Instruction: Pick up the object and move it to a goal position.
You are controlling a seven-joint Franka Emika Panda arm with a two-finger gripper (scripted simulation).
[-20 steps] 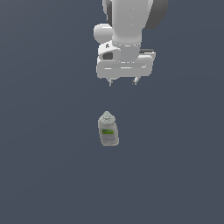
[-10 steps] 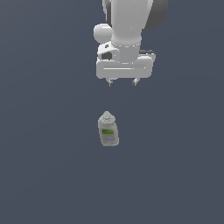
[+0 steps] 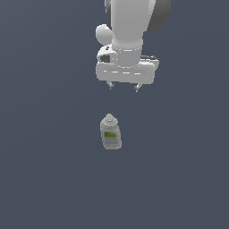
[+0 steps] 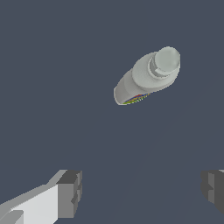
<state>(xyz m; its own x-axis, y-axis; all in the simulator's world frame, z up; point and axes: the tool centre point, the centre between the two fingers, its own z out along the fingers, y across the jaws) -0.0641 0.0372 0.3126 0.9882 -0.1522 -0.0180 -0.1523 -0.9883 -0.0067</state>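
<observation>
While end effector [image 3: 124, 87] hangs open, empty, upper centre, bottle [image 3: 110, 132] stands apart at frame centre; risk: misaligned descent, fingertip clips cap, topples bottle.

This is no home, kitchen or workshop but a bare simulated test scene. The ground [image 3: 40, 179] is one flat, uniform slate-blue surface that fills both views edge to edge, with no walls, furniture, edges or corners to be seen. Surfaces are smooth and evenly shaded, as in a computer render. The only contents are a white Franka arm [image 3: 129, 31] with plain, blocky shapes and one small pale grey bottle [image 3: 110, 132] with a green-and-white label, standing alone on that ground.
</observation>
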